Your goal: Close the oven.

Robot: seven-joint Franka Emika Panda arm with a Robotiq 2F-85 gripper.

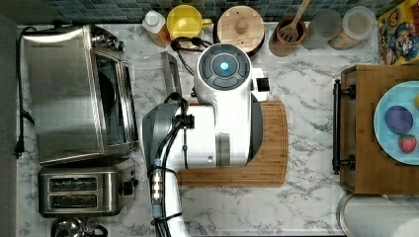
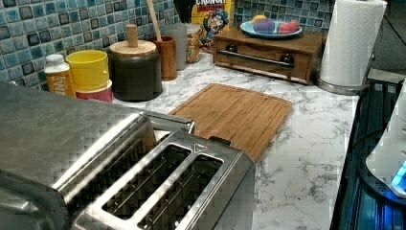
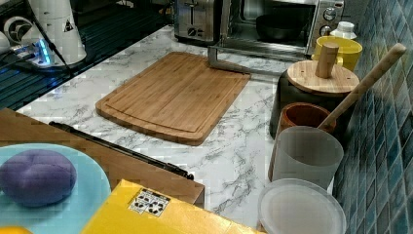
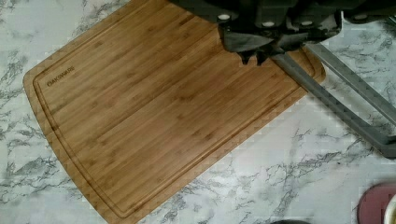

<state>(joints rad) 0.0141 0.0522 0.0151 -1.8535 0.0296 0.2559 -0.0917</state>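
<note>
Just under our gripper (image 4: 254, 58), fingers drawn close together with nothing between them, we see the cutting board (image 4: 154, 112). Beside it, the oven (image 1: 74, 94) stands at the top view's left, its door (image 1: 153, 74) dropped open, handle (image 4: 345, 100) near our fingertips

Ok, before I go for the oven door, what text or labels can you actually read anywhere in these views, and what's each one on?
"CRUNCH": cereal box by the tiled wall, left view; top of the word cut off.
Branded mark: cutting board corner, wrist view; too blurred to spell.
Bottle label: large letters, unreadable.
Sticker on yellow box: symbols, too small.
Oven knobs: markings unreadable.
</note>
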